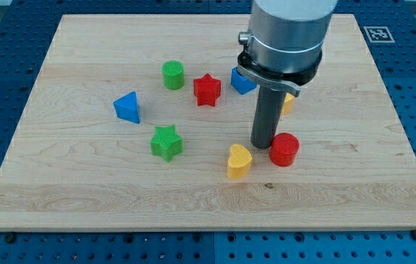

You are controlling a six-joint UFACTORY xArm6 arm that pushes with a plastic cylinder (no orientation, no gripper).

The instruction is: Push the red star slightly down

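The red star [207, 89] lies on the wooden board [83, 176], a little above the middle. My tip [263, 144] rests on the board to the star's lower right, well apart from it. The tip stands just left of a red cylinder [285, 149] and above right of a yellow heart [239, 160].
A green cylinder [173, 75] sits left of the red star. A blue block [241, 81] sits right of it, partly behind the arm. A yellow block [287, 102] peeks out behind the rod. A blue triangle [128, 107] and a green star [166, 142] lie lower left.
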